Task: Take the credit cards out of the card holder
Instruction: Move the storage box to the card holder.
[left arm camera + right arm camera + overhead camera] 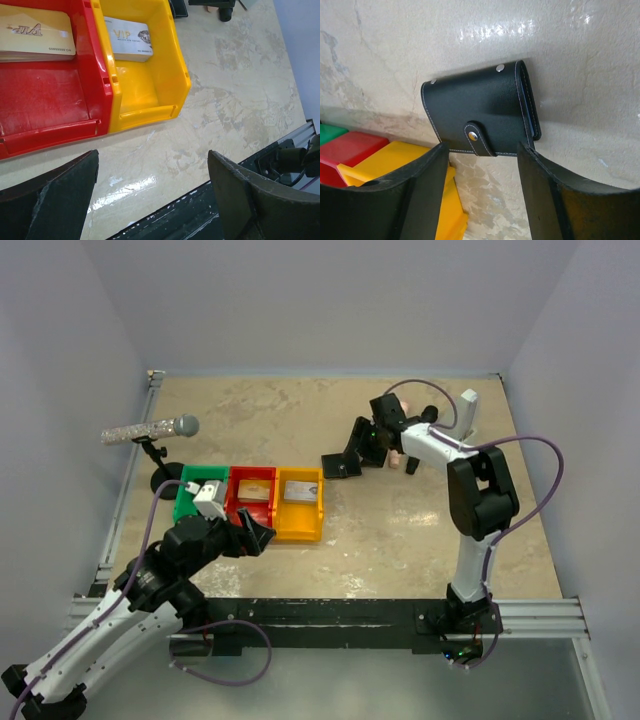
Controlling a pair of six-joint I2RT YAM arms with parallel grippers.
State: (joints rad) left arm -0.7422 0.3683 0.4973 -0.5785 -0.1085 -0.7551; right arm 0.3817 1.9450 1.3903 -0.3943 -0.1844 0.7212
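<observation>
The card holder (480, 112) is a black wallet lying flat on the table, folded shut with its snap tab fastened; it also shows in the top view (338, 467). My right gripper (482, 150) is open and empty, its jaws standing just short of the wallet's tab edge, not touching it; in the top view it (357, 448) hangs right beside the wallet. A tan card (35, 32) lies in the red bin and a silvery grey card (127, 37) in the yellow bin. No dark card shows. My left gripper (153, 167) is open and empty over bare table in front of the bins (258, 537).
The joined green (188, 502), red (50, 95) and yellow (150, 85) bins stand left of centre. A microphone on a stand (150, 430) is at the far left. A small pinkish object (397, 456) sits behind the right gripper. The black front rail (200, 215) runs under the left gripper.
</observation>
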